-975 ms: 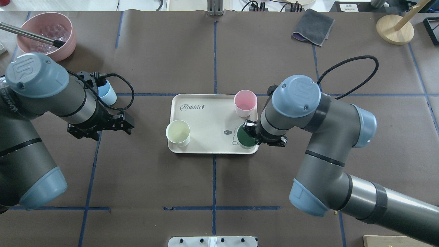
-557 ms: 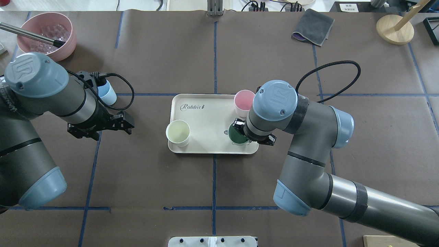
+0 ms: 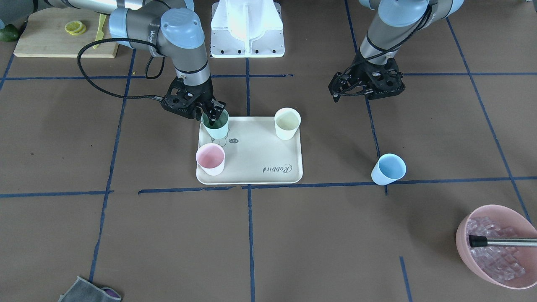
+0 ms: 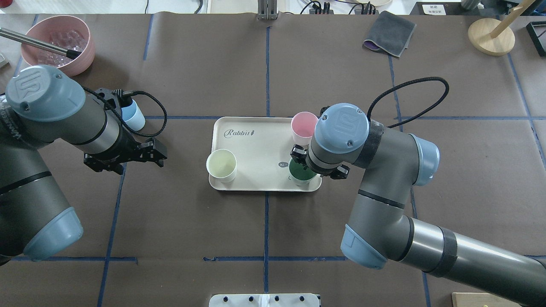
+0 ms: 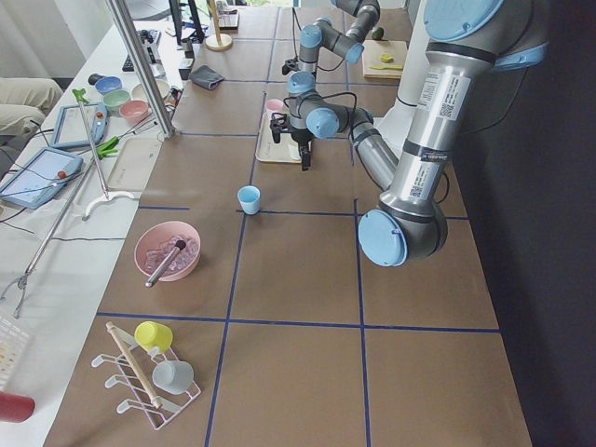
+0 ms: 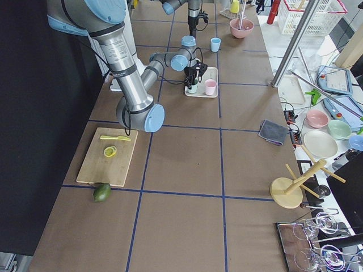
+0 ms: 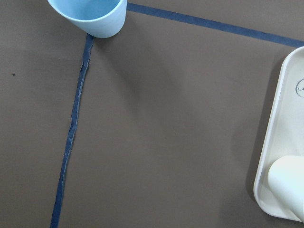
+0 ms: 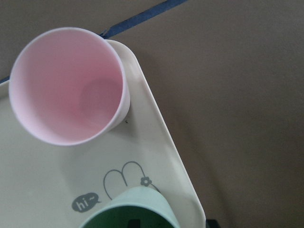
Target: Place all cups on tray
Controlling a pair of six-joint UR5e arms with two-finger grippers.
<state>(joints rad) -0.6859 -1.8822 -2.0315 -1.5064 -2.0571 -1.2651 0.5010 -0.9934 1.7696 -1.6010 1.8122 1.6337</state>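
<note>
Facing you across the bench (image 3: 126,235), the front camera catches the right end effector (image 3: 213,114) releasing the rim of the mint green cup (image 3: 218,131), one finger inside it, at the tray (image 3: 256,161) corner nearest the robot. The pink cup (image 3: 210,159) and pale yellow cup (image 3: 287,123) stand upright and empty on the same tray. The light blue cup (image 3: 388,170) sits off it on the bench, well apart, touching a blue tape line (image 3: 461,180). The left end effector (image 3: 366,86) hangs over bare bench, jaws spread, holding nothing. Near you, the pink bowl (image 3: 462,247) holds clear cubes (image 3: 495,262) and the black tip of a metal rod (image 3: 507,242).

From overhead, you see the right wrist covering part of the mint green cup, and the light blue cup peeping out behind the left wrist.

Both side views show the same layout, too small to read any grip.

The left wrist camera gives you the light blue cup at top and the tray's edge with the pale yellow cup at right.

The right wrist camera looks into the empty pink cup, with the mint green cup's rim below it, beside the rabbit drawing (image 8: 124,178).
</note>
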